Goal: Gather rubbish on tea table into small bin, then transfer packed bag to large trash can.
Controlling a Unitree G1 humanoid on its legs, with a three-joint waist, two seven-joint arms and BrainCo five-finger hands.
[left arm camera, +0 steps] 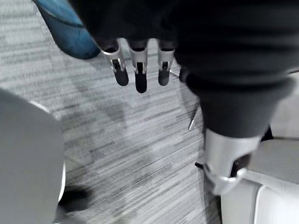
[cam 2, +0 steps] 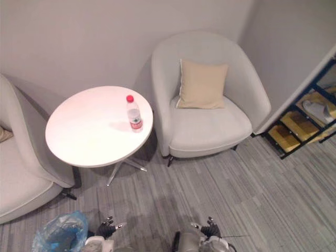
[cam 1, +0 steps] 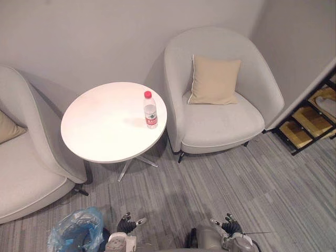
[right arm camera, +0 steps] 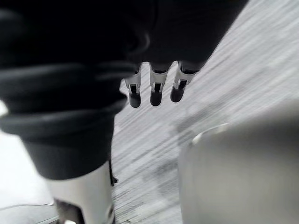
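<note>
A clear water bottle (cam 1: 150, 109) with a red cap stands upright near the right edge of the round white tea table (cam 1: 100, 126). A small bin lined with a blue plastic bag (cam 1: 76, 231) sits on the carpet at the lower left, also seen as the blue bag (left arm camera: 65, 28) past my left hand's fingers. My left hand (cam 1: 127, 224) hangs low at the bottom edge beside the bin, fingers (left arm camera: 138, 70) relaxed and holding nothing. My right hand (cam 1: 229, 227) hangs low at the bottom right, fingers (right arm camera: 155, 88) relaxed and empty.
A grey armchair (cam 1: 220, 126) with a beige cushion (cam 1: 214, 80) stands right of the table. Another grey armchair (cam 1: 26, 173) stands on its left. A black shelf with shoes (cam 1: 312, 118) is at the far right. Striped grey carpet (cam 1: 210, 184) lies between me and the table.
</note>
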